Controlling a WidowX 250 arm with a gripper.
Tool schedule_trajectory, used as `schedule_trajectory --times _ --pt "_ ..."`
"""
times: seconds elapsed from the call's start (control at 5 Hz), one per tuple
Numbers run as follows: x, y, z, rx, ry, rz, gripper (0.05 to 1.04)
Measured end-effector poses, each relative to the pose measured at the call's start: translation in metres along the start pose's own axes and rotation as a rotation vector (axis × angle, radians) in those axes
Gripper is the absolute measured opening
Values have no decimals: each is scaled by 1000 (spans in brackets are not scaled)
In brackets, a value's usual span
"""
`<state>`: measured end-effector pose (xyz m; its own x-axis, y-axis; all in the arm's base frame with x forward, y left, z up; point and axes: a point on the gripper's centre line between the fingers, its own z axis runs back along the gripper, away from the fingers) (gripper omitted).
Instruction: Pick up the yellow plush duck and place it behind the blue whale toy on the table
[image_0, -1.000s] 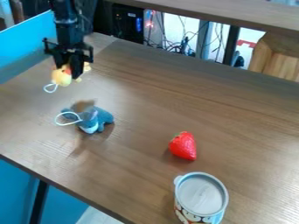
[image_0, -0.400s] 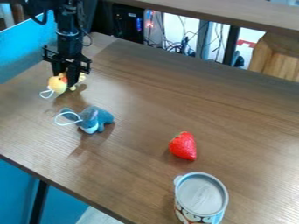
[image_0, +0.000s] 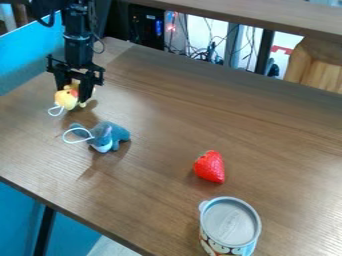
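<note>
The black gripper (image_0: 73, 91) hangs low over the table's upper left, its fingers parted around a small yellow plush toy (image_0: 67, 98). This toy has an orange-red patch and a white string loop, and it appears to rest on the tabletop. The right finger covers part of it. Just below and to the right sits a blue-grey plush animal (image_0: 112, 135), also with a white loop. A red strawberry (image_0: 210, 166) lies right of the middle, farther from the gripper.
A lidded can (image_0: 230, 222) with a printed side stands at the lower right. The wooden table (image_0: 160, 110) has its front edge at the lower left. A blue panel (image_0: 30, 55) borders the upper left, and a raised shelf (image_0: 267, 17) with cables beneath it runs along the back.
The gripper has come down to the table with the yellow toy, and its fingers have since spread apart around it. The blue-grey animal, strawberry and can have stayed put.
</note>
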<state>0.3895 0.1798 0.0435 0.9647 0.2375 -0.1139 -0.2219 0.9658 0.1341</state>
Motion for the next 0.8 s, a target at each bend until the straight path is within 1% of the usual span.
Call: schedule_trajectory --times 0.2,0.4,0.6,0.8 --pt "1 -5 7 -40 -22 25 982" --pt "2 -6 19 -53 -53 25 1005" --pt "-2 -6 24 -53 -72 14 1001" --pt "-31 -6 55 -50 -102 -35 1001"
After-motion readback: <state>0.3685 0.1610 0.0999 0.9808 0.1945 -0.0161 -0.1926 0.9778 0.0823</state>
